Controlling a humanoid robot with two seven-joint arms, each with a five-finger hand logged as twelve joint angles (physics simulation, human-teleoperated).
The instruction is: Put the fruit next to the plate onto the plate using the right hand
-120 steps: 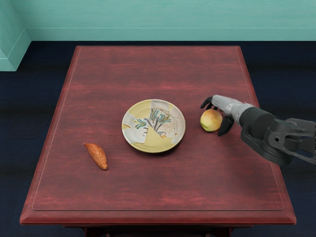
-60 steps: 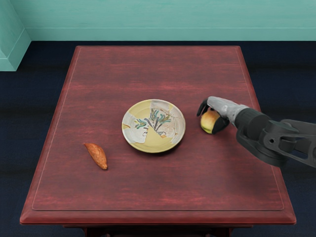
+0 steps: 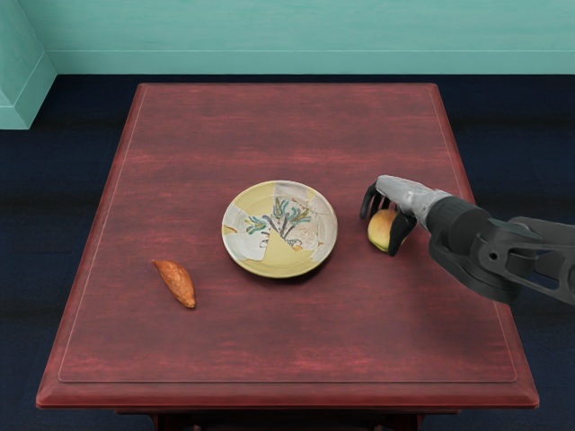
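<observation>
A yellow-green apple [image 3: 379,231] with a reddish blush sits just right of the plate [image 3: 279,228], a round yellow dish with a painted plant pattern at the table's middle. My right hand [image 3: 384,214] comes in from the right edge and wraps over the apple, dark fingers [image 3: 368,201] curled over its top and left side, thumb on its right. Much of the fruit is hidden by the hand. It looks still low at the table surface; I cannot tell whether it is lifted.
An orange sweet potato [image 3: 175,282] lies on the dark red table [image 3: 287,135] to the front left of the plate. The right forearm [image 3: 490,251] hangs over the table's right edge. A teal wall runs along the back.
The right hand moved onto the apple and its fingers closed round it; at first they stood spread beside it. The apple has shifted very slightly.
</observation>
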